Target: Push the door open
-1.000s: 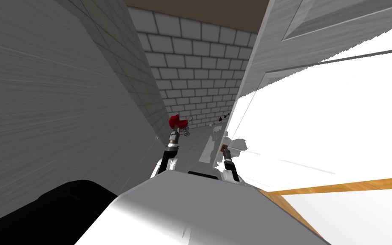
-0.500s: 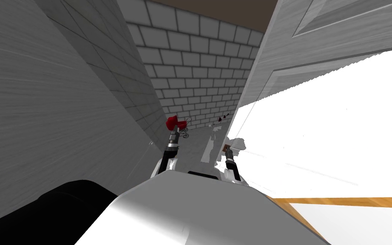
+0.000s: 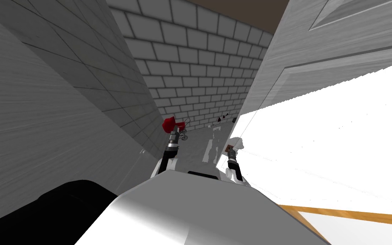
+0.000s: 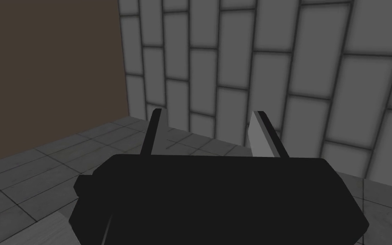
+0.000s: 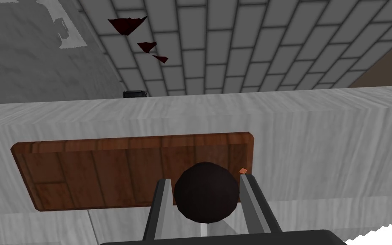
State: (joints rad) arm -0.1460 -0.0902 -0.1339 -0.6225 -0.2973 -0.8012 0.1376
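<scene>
The door (image 3: 284,64) is a light grey wood-grained panel standing on my right, its lower part washed out white. In the right wrist view its edge (image 5: 301,123) carries a brown plate (image 5: 106,170) with a dark round knob (image 5: 206,197). My right gripper (image 5: 203,178) is shut on that knob, one finger pressing each side; the head view shows this gripper (image 3: 230,149) at the door's edge. My left gripper (image 4: 208,119) is open and holds nothing. It is raised ahead of my chest (image 3: 173,135) and points toward a grey brick wall.
A grey wall (image 3: 42,127) runs close along my left and a brick wall (image 3: 199,85) closes the narrow passage ahead. A red pram (image 3: 174,125) stands by the brick wall, just beyond the left gripper. A strip of orange wooden door frame shows at the door's near edge.
The whole head view has shifted: I have moved forward, and the brick wall looks larger. The door has swung further away to the right, with my right gripper still on the knob.
</scene>
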